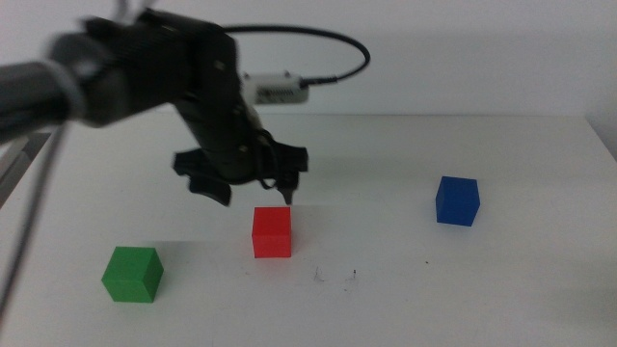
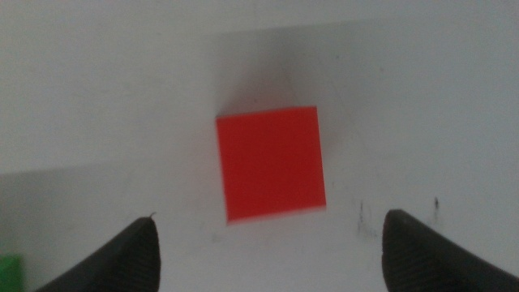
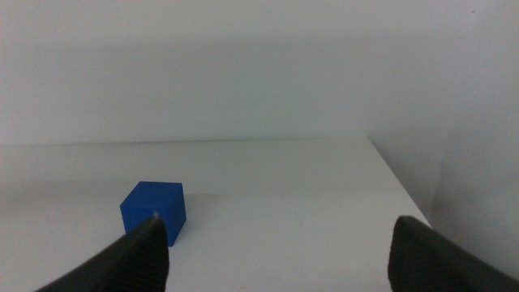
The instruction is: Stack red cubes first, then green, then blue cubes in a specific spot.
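Note:
The red cube [image 1: 271, 232] sits on the white table near the middle. My left gripper [image 1: 253, 189] hangs just above and behind it, jaws open and empty. In the left wrist view the red cube [image 2: 271, 162] lies between and beyond the two fingertips of this gripper [image 2: 272, 231]. The green cube [image 1: 132, 274] stands at the front left, and its corner shows in the left wrist view [image 2: 8, 272]. The blue cube [image 1: 457, 200] stands to the right. My right gripper [image 3: 277, 231] is out of the middle view, open and empty, with the blue cube [image 3: 153, 210] ahead of it. A patch of white tabletop with dark specks [image 1: 333, 278] lies just in front and to the right of the red cube.
A black cable and a white connector [image 1: 275, 89] trail from the left arm over the back of the table. The table's right edge [image 1: 603, 145] is beyond the blue cube. A metal frame [image 1: 24, 154] stands at the far left.

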